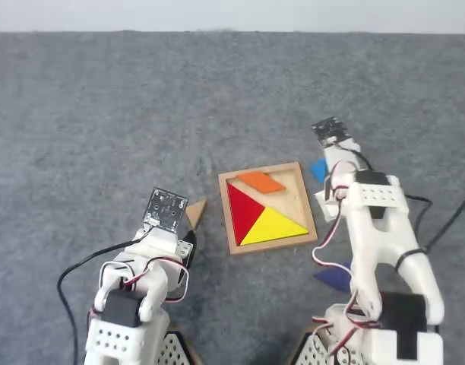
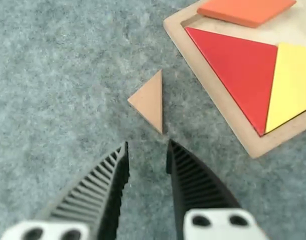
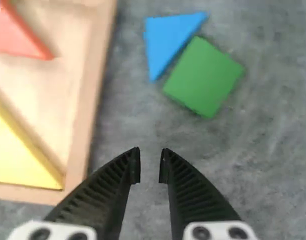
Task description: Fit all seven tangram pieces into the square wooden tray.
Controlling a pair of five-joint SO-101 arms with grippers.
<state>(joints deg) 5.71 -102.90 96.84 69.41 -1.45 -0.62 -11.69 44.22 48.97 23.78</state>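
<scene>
The square wooden tray (image 1: 307, 199) lies mid-table and holds an orange parallelogram (image 1: 260, 181), a red triangle (image 1: 242, 209) and a yellow triangle (image 1: 272, 226). Just left of the tray lies a small tan triangle (image 2: 150, 101). My left gripper (image 2: 147, 149) is open, hovering just short of it with nothing between its fingers. Right of the tray, a light blue triangle (image 3: 170, 37) touches a green square (image 3: 203, 76). My right gripper (image 3: 149, 155) is narrowly open, empty, and stands beside the tray's rim (image 3: 95, 100), short of those two pieces.
A dark blue triangle (image 1: 335, 277) lies on the grey carpet near the right arm's base. The carpet is bare across the far half and the left side. Both arm bases stand at the near edge.
</scene>
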